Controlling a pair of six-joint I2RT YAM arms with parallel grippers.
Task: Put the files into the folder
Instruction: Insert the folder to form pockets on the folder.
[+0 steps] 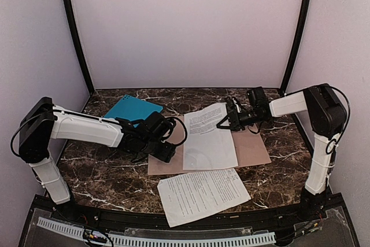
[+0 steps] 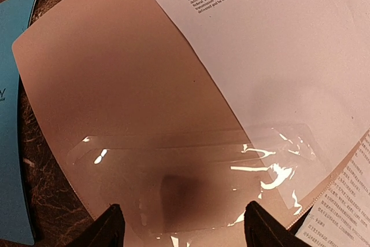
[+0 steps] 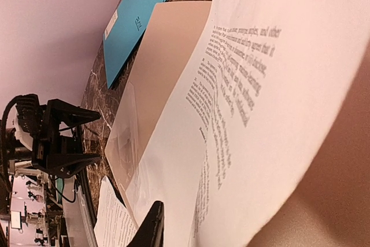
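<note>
Folder (image 2: 115,85) mostly under a sheet (image 2: 289,56) — left claw (image 2: 182,215) apart, right claw (image 1: 231,118) mostly off-frame — its state untellable

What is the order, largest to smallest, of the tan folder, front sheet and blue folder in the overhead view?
1. Tan folder, partly covered by a sheet.
2. Front sheet, nearer the camera.
3. Blue folder, partly hidden behind the left arm, so unsure.

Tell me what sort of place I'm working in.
Probably a robot test booth rather than a real office: plain pale walls and black frame poles enclose a marble-patterned table laid with paperwork: printed sheets, a tan folder and a teal folder.
</note>
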